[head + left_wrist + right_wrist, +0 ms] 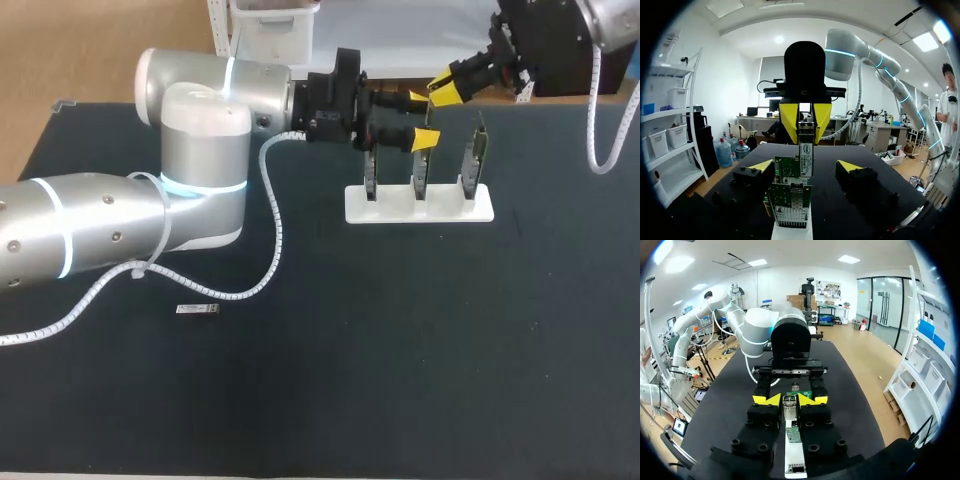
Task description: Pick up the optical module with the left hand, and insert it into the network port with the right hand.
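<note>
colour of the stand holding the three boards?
White stand, clearest in the head view.

Black-topped table (400, 380), and there's the white stand (420, 205) sitting flat on it toward the far edge, with three circuit boards (421, 172) upright in its slots. Well apart from the stand, nearer the robot and off to its left, a small silver module (197, 309) lies flat on the tabletop.
</note>
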Robot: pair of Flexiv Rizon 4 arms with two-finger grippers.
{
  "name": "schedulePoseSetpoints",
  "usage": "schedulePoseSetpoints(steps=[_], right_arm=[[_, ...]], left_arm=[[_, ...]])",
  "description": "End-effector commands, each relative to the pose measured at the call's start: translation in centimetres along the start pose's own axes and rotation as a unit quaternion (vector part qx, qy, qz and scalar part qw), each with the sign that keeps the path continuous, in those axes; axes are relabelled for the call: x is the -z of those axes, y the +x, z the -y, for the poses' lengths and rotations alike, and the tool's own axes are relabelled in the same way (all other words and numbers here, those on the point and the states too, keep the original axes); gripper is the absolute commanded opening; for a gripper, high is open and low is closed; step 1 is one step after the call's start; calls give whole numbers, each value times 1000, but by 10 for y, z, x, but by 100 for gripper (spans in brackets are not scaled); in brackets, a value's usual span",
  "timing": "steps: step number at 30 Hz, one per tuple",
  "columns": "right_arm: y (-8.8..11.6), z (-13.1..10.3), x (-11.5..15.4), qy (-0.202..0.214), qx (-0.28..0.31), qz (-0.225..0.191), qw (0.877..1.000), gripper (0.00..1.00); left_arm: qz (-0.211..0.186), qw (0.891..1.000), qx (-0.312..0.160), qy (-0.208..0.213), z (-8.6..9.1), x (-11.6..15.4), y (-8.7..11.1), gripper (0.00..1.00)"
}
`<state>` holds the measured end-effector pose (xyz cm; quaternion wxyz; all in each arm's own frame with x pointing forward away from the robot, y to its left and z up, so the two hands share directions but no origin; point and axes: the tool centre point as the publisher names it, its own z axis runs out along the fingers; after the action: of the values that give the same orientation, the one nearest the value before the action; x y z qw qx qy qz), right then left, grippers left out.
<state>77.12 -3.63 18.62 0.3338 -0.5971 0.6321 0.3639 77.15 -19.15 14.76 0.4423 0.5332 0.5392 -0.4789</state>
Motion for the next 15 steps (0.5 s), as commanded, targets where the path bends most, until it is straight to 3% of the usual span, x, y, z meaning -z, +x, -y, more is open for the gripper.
schedulePoseSetpoints(steps=[1, 6, 15], right_arm=[[0, 0, -1, -1, 1, 0, 1000, 0], [0, 0, -1, 0, 1, 2, 1000, 0], [3, -2, 0, 5, -2, 1, 1000, 0]], left_arm=[[-18, 1000, -3, -10, 3, 11, -5, 100], [-32, 999, 8, -19, -1, 22, -3, 100], [-133, 991, -20, -22, -4, 23, 2, 100]])
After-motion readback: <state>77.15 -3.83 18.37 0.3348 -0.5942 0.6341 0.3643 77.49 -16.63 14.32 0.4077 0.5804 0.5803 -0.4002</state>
